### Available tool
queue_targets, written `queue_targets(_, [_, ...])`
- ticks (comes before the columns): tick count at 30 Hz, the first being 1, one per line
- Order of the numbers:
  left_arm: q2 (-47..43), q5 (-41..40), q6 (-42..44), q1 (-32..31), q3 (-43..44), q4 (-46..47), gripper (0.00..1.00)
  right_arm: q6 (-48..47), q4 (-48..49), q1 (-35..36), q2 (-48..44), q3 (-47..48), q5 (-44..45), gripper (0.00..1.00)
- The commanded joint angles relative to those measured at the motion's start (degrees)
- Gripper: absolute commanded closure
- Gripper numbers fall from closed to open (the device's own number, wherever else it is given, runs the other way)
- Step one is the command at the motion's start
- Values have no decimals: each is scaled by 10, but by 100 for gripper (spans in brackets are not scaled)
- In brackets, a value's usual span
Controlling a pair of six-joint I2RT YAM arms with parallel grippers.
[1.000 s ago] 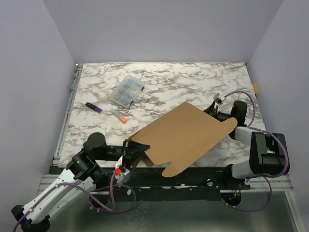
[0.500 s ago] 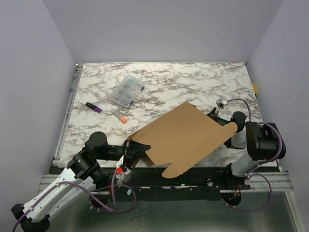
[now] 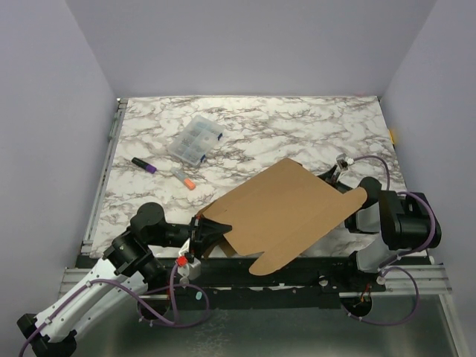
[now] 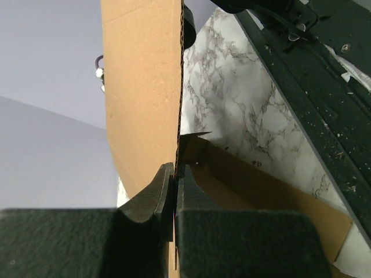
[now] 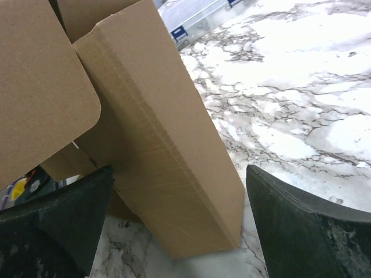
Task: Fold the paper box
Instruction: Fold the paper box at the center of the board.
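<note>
White marbled counter (image 3: 297, 126) carries the plain brown cardboard paper box (image 3: 282, 212), its long axis running near-left to far-right. Clamped tight, the left fingers (image 4: 152, 200) pinch its near-left edge. Spread wide and empty, the right fingers (image 5: 290, 231) face its far-right folded wall, apparently just ahead between them.

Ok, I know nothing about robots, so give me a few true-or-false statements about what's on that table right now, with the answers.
1. The left arm's jaws are shut on an edge of the paper box. True.
2. The right arm's jaws are shut as well. False: they stand wide open, with a folded flap of the box between them.
3. The clear plastic case sits on the box. False: it lies on the table, apart from the box.
4. A purple marker and an orange-capped marker lie on the table near the case. True.
</note>
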Motion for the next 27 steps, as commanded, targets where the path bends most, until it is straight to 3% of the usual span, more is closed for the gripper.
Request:
queue_targets(1, [4,30,-40,-2,0,-27,100,-20,-36,3,-13,4,43,0])
queue_targets(4, [-1,24,-48,-2,-3,-24,100,-9,41,3,13,-1,21,1])
queue_targets(7, [-4,19,-54,-2,-6,-21,100,-15,49,3,35,6,25,2])
queue_targets(15, [-1,20,-108,-2,-23,42,100,-6,136,19,92,32,-8,18])
queue_targets(22, [16,24,-146,-2,-28,97,100,-40,127,53,86,38,22,17])
queue_targets(27, [14,22,-195,-2,-43,161,100,-60,111,62,91,38,47,25])
